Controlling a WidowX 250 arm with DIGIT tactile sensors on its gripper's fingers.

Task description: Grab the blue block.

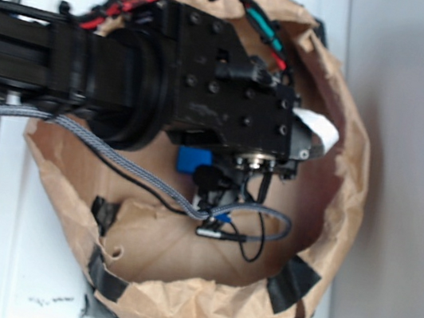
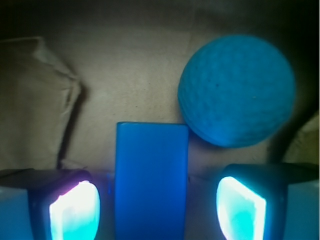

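Wrist view shows the gripper (image 2: 152, 205) spread wide, its two glowing fingers (image 2: 75, 210) standing either side of the blue block (image 2: 151, 175) with clear gaps on both flanks. Neither pad touches the block. The block lies flat on brown paper (image 2: 125, 75), its long axis running away from the camera, roughly centred between the fingers and perhaps slightly nearer the left one. A textured blue-teal ball (image 2: 236, 90) sits just beyond and to the right, close against the block's far right corner; whether they touch cannot be confirmed.

Exterior view shows the arm (image 1: 129, 73) reaching over a crumpled paper-lined basin (image 1: 343, 196), with only a patch of the block (image 1: 194, 160) visible beneath the wrist.

Assessment: alignment across the short width looks sound, so the step in hand is the close. Recommended practice: confirm the fingertips are low enough to bear on the block's sides, then close evenly and squarely. A smooth block could slip if pinched high. Avoid advancing further, since the right finger would likely nudge the ball.
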